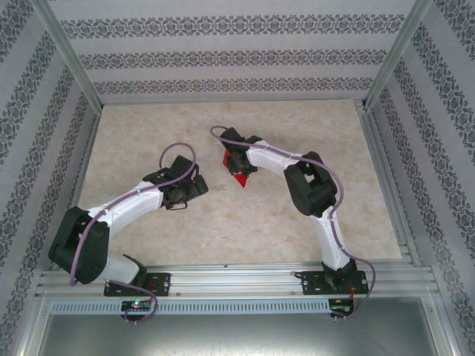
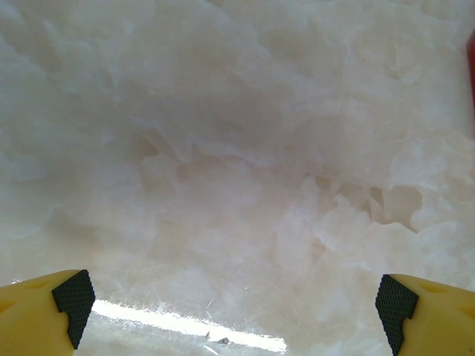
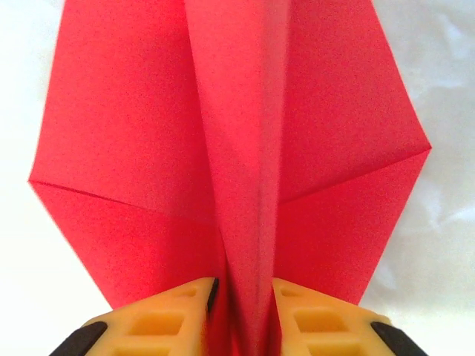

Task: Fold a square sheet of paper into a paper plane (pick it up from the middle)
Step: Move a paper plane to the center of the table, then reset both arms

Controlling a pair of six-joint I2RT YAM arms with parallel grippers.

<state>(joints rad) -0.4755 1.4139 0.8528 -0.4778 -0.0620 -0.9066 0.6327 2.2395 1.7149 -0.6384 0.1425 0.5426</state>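
One arm engaged: centre-ridge release

Left gripper (image 2: 237, 304): yellow fingers spread wide, nothing held, above pale marbled tabletop (image 2: 223, 148). Right gripper (image 3: 243, 308): fingers opening astride bright red creased paper sheet (image 3: 245, 133), whose raised centre ridge runs straight ahead from the fingertips

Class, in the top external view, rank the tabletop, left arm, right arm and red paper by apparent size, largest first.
1. Tabletop.
2. Left arm and right arm: look alike, so unranked.
3. Red paper, smallest.

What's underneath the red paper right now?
Pale marbled tabletop shows around the red paper, between the right end effector's opening fingers. Whatever lies directly beneath is covered.
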